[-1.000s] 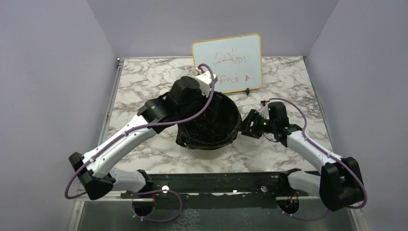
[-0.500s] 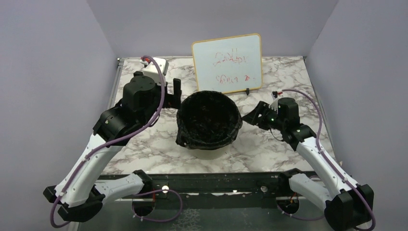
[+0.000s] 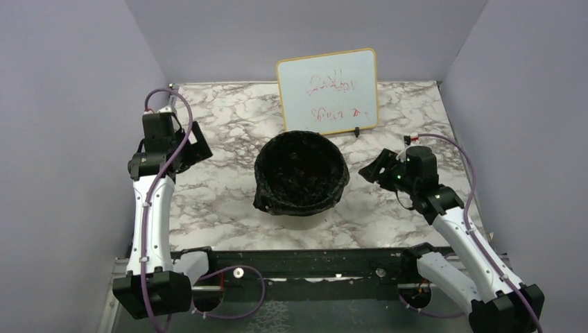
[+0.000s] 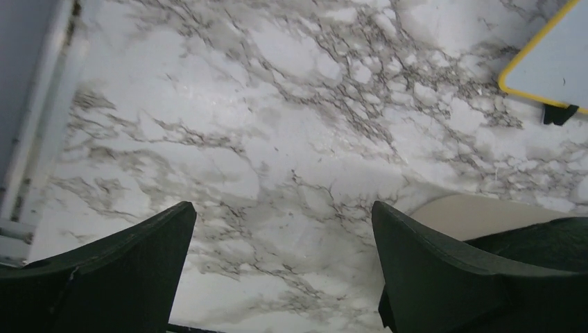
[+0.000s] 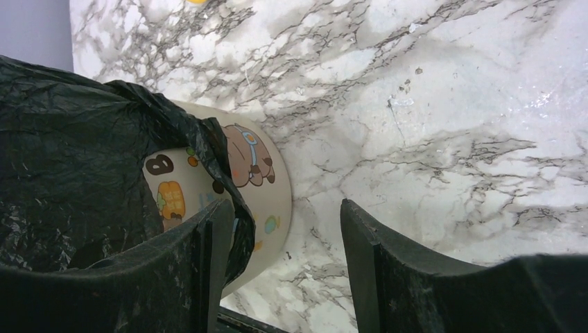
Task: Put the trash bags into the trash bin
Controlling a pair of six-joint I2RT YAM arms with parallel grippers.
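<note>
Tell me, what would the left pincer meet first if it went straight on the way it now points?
Most likely the bare marble table: only tabletop shows between the fingers of the open left pincer. The bin sits off to one side of that line, though depth is hard to judge.

a white rectangular whiteboard with a yellow frame and red scribbles (image 3: pixel 328 91) stood upright on the grey-veined white marble surface (image 3: pixel 222 118).

the left gripper (image 4: pixel 281 211) hangs with fingers spread wide over the marble desk (image 4: pixel 208 90) by its left edge; whiteboard (image 4: pixel 555 62) corner, trash bin (image 4: pixel 478 211) and trash bag (image 4: pixel 548 239) show rightward
</note>
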